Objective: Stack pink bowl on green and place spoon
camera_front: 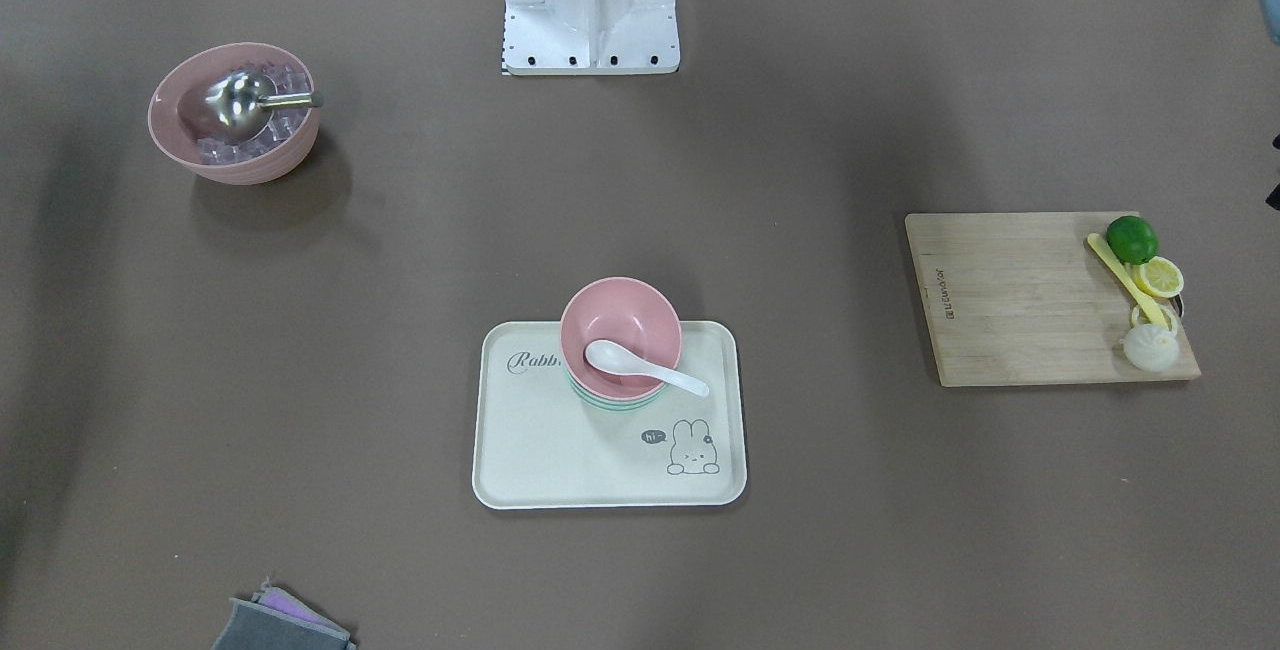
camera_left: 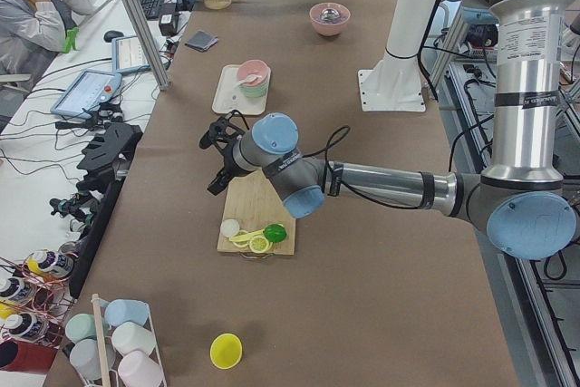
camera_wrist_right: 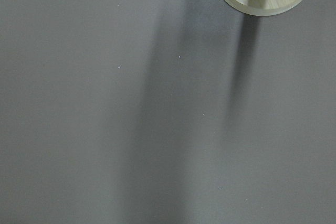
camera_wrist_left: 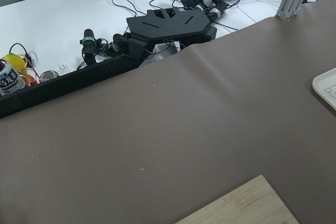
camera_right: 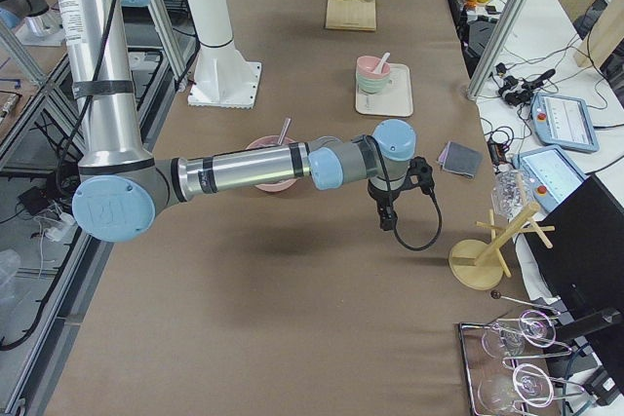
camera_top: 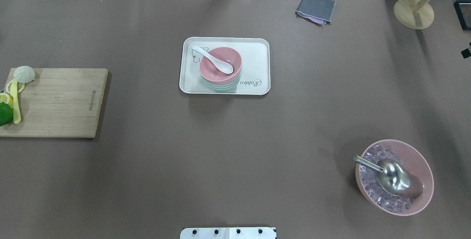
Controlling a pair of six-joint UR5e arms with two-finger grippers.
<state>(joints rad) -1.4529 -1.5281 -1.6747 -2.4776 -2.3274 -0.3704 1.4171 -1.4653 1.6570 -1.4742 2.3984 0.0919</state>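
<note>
Three bowls stood stacked on the cream tray (camera_front: 540,450) in the middle of the tabletop (camera_front: 380,350): the pink bowl (camera_front: 620,322) sat inside the upper of two green bowls (camera_front: 604,406), of which only the rims showed below it. The white spoon (camera_front: 645,367) lay in the pink bowl, with its scoop in the hollow and its handle resting over the rim.

Neither pair of fingers was near the stack. In the exterior left view, the left fingers (camera_left: 217,183) hung above the tabletop just beyond the far end of the cutting board (camera_front: 1020,300), between the board and the tray and well apart from the bowls. The left wrist view showed only a corner of the board and a corner of the tray. In the exterior right view, the right fingers (camera_right: 387,219) pointed down over bare tabletop near the wooden stand (camera_top: 413,13) and the grey cloth (camera_top: 315,7), also well apart from the tray. Both pairs showed only in the side views; they were wide open and held nothing.

A lime (camera_front: 1131,238) lay on the corner of the board. A large pink bowl (camera_front: 235,168) with ice cubes and a metal scoop (camera_front: 240,98) stood at the tabletop's other side.
</note>
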